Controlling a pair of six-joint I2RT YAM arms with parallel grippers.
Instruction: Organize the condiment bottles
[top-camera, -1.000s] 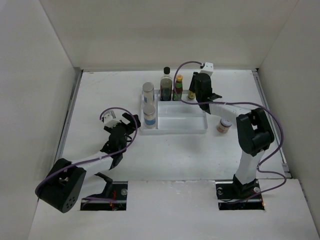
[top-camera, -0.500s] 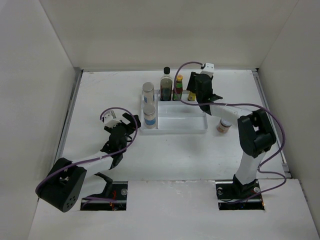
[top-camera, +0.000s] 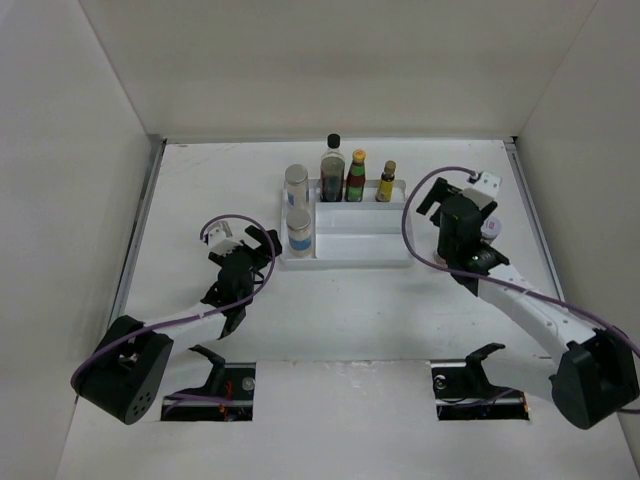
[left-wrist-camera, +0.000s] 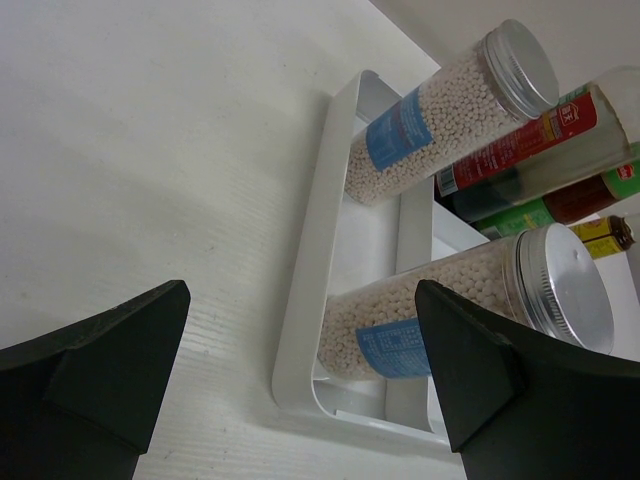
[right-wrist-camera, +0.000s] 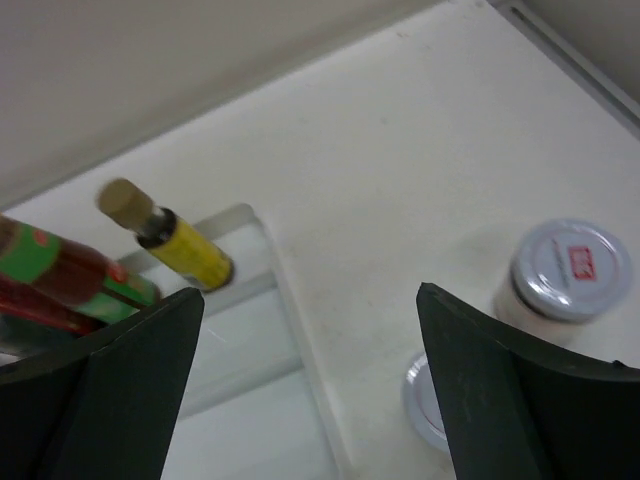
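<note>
Pinkish spice jar (right-wrist-camera: 420, 395) partly hidden behind right tool (right-wrist-camera: 310, 292) (released, empty), left tool (left-wrist-camera: 302, 290) also released

White divided tray (top-camera: 362, 243) on table (top-camera: 200, 190)

Tray (top-camera: 360, 240) is plain white. Both bead jars (left-wrist-camera: 430, 110) have cream beads, blue labels and silver-grey lids (shiny). Tall bottle (top-camera: 332, 170) is dark with a black cap, the sauce bottle (top-camera: 356, 182) is red-green with a yellow cap, and the small bottle (top-camera: 386, 185) is yellow-labelled. The spice jar (right-wrist-camera: 565, 275) lid is white with a red mark.

Lab: bare white enclosure walls (top-camera: 300, 70)
</note>
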